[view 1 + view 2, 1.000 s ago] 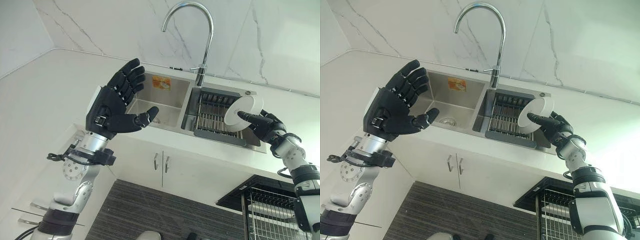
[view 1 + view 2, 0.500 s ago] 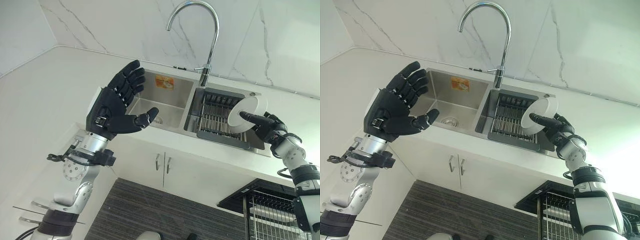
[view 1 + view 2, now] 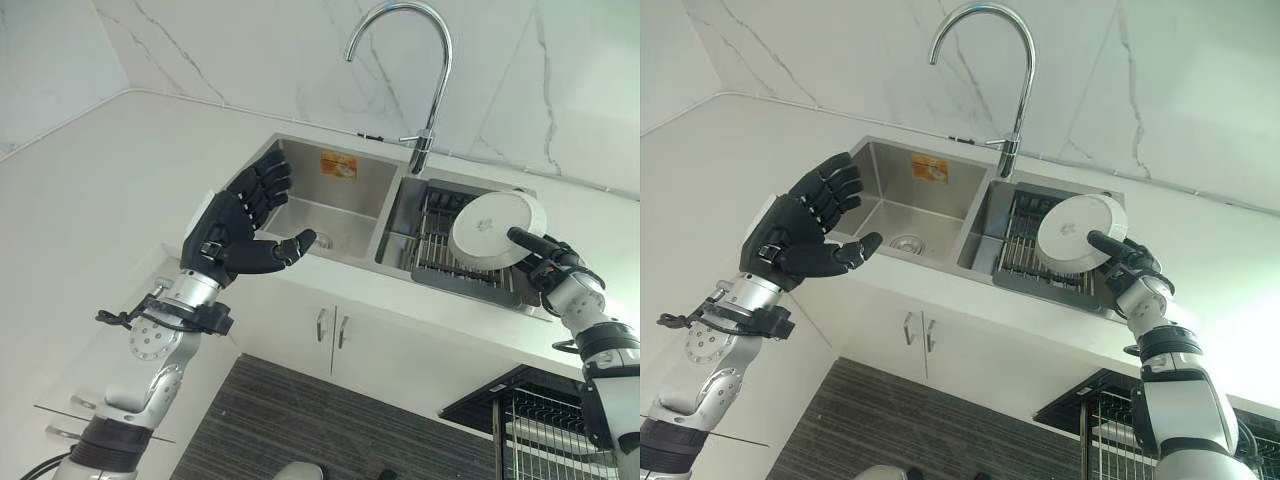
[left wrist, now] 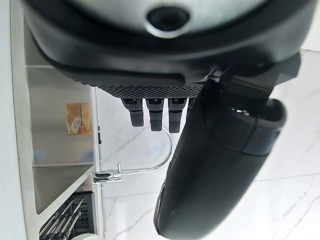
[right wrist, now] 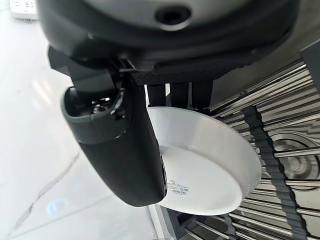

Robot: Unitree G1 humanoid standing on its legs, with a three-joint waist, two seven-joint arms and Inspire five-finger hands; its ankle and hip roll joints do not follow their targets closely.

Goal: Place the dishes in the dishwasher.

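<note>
We note a white dish [image 3: 497, 229] pinched in our right hand [image 3: 548, 262], thumb on one face and fingers behind the other; it rests tilted, its underside toward the head camera, above the right basin

In the right wrist view the same dish [image 5: 210, 165] shows past our thumb [image 5: 125, 150], with the bars of a dark drying rack [image 5: 280, 165] beneath it

The rack [image 3: 450, 250] sits inside the right basin of a steel double sink [image 3: 340, 195]; the dish is still resting on the rack bars

Our left hand [image 3: 235, 235] is raised over the worktop [image 3: 110, 190] at the left basin's near corner, fingers spread wide and straight, thumb out, holding nothing

The left wrist view confirms straight fingers [image 4: 152, 110] and shows the tap beyond them

A tall curved chrome tap [image 3: 420, 70] stands behind the divide between the two basins, against a marble wall [image 3: 250, 50]

The left basin holds a drain [image 3: 906, 241] and an orange sticker [image 3: 339, 165] on its back wall

Below the sink, white cupboard doors [image 3: 330, 325] with two handles; at lower right, a wire basket of the open dishwasher [image 3: 550, 430], well below the dish
</note>
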